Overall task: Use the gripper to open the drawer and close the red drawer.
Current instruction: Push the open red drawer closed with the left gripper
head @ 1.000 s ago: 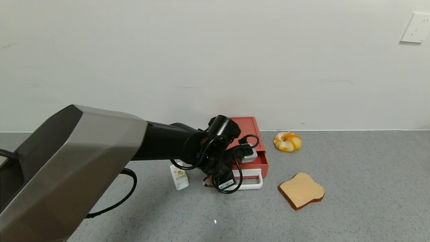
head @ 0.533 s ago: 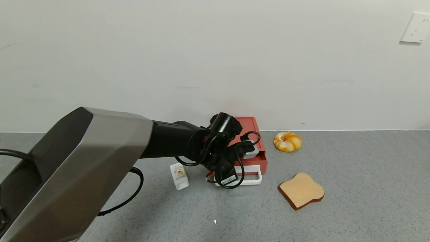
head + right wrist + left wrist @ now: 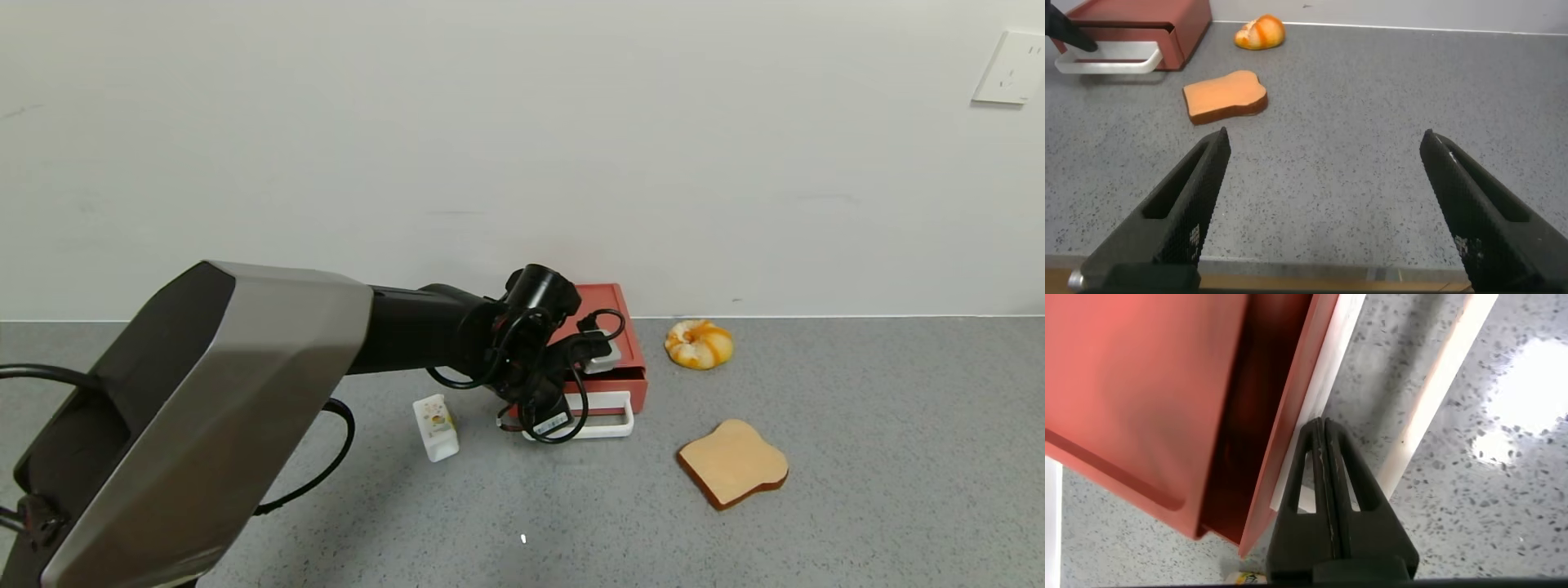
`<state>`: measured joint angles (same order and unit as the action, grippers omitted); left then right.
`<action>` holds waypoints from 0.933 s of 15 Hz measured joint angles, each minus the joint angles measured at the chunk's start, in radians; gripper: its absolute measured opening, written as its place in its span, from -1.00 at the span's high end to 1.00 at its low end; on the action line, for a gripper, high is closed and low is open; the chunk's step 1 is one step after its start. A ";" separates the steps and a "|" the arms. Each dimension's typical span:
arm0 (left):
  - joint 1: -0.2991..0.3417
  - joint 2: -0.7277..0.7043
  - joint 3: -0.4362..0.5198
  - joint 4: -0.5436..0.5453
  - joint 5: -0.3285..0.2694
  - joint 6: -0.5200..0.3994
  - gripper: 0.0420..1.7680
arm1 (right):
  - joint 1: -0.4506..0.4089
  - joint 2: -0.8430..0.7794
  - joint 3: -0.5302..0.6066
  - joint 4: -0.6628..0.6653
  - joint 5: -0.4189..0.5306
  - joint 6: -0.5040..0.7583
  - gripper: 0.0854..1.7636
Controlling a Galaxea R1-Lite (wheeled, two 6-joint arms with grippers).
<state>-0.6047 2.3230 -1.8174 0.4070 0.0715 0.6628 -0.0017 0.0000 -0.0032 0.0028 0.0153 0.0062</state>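
Note:
The red drawer point(image 3: 606, 300) stands against the wall, its tray a little way out of the box. Its white loop handle point(image 3: 611, 426) points to the front. My left gripper point(image 3: 562, 411) reaches down at the handle's left part, mostly hidden by its own wrist and cables. In the left wrist view the left gripper point(image 3: 1323, 425) is shut, fingers pressed together with nothing between them. Its tip is inside the white handle point(image 3: 1445, 376), against the tray front point(image 3: 1290, 433). My right gripper point(image 3: 1323, 140) is open and empty, held up over the table, far from the drawer point(image 3: 1151, 20).
A small white carton point(image 3: 435, 428) stands just left of the drawer. A toast slice point(image 3: 733, 462) lies at the front right and a round bun point(image 3: 699, 344) to the right near the wall. The wall is right behind the drawer.
The left gripper has moved toward the wall and the tray with its white handle has slid partway back into the red box. The carton, toast and bun have not moved.

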 joint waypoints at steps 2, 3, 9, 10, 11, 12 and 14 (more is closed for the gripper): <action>0.008 0.011 -0.019 0.000 0.000 0.006 0.92 | 0.000 0.000 0.000 0.000 0.000 0.000 -0.94; 0.010 0.016 -0.026 0.000 0.000 0.006 0.92 | 0.000 0.000 0.000 0.000 0.000 0.000 -0.94; 0.024 0.037 -0.056 0.001 0.001 0.021 0.92 | 0.000 0.000 0.000 0.000 0.000 0.000 -0.94; 0.027 0.040 -0.060 0.001 0.002 0.022 0.92 | 0.000 0.000 0.000 0.000 0.000 0.000 -0.94; 0.030 0.044 -0.070 0.002 0.004 0.026 0.92 | 0.000 0.000 0.000 0.000 0.000 0.000 -0.94; 0.033 0.047 -0.076 0.003 0.005 0.027 0.92 | 0.000 0.000 0.000 0.000 0.000 0.000 -0.94; 0.036 0.051 -0.080 0.007 0.007 0.029 0.92 | 0.000 0.000 0.000 0.000 0.000 0.000 -0.94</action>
<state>-0.5691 2.3736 -1.8979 0.4140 0.0787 0.6913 -0.0017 0.0000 -0.0032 0.0032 0.0153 0.0057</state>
